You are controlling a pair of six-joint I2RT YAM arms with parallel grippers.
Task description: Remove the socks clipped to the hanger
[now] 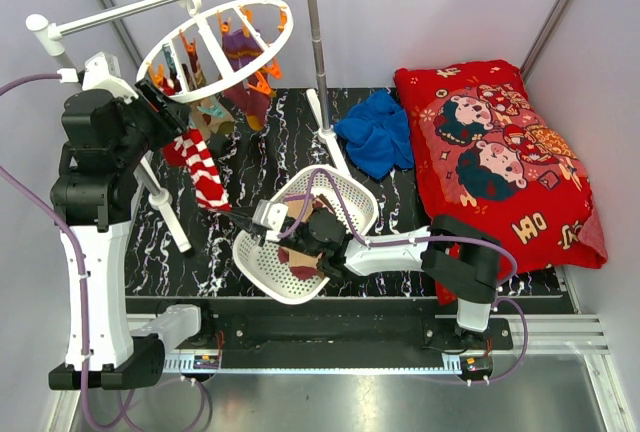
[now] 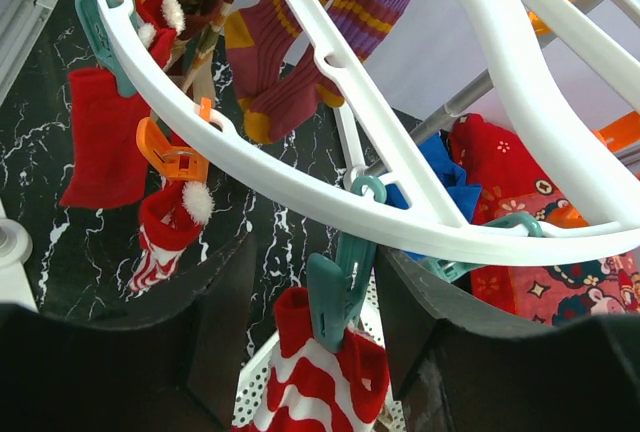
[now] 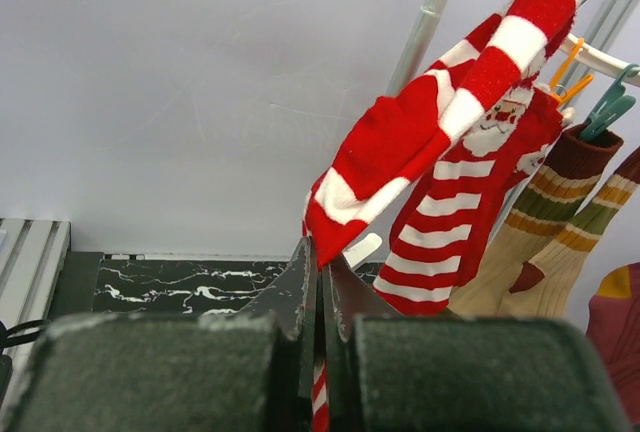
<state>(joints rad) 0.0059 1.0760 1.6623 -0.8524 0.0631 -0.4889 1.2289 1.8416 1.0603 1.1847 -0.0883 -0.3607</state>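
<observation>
The white ring hanger (image 1: 215,47) hangs from a rack bar, with several socks clipped to it. In the left wrist view my left gripper (image 2: 320,322) is open, with a jaw on each side of a teal clip (image 2: 340,287) that holds a red-and-white striped sock (image 2: 320,377) under the ring (image 2: 300,167). That sock (image 1: 203,170) hangs down and to the right. My right gripper (image 1: 222,210) is shut on its toe end (image 3: 345,217), as the right wrist view (image 3: 325,257) shows. Maroon and purple socks (image 2: 300,42) and a Santa sock (image 3: 470,212) hang behind.
A white perforated basket (image 1: 345,187) with dark socks in it sits under my right arm. A blue cloth (image 1: 378,132) and a red cartoon pillow (image 1: 490,152) lie to the right. The rack's upright pole (image 1: 317,52) stands behind the basket.
</observation>
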